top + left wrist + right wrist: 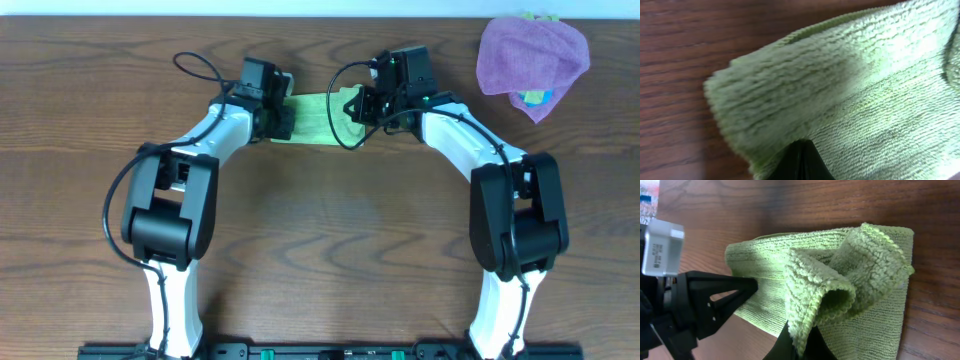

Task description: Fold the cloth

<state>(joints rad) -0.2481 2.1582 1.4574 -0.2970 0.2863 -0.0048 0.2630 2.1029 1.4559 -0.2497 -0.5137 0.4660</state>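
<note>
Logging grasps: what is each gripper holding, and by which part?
Right gripper pinches the cloth by a raised edge fold; for the left gripper, it cannot be told.

This looks like a robotics lab bench rather than a home. A left arm [170, 200] and a right arm [515, 215], black and white with loose cables, are fixed to a rail [330, 352] at the edge of a dark wood-grain desk [330, 230]. A green cloth [315, 120] and a purple cloth [530, 55] lie on it.

Both arms reaching forward, elbows out, wrists turned inward, left end effector [283, 120] grip unclear, right end effector [354, 106] pinching a fold of the cloth [315, 120]
</note>
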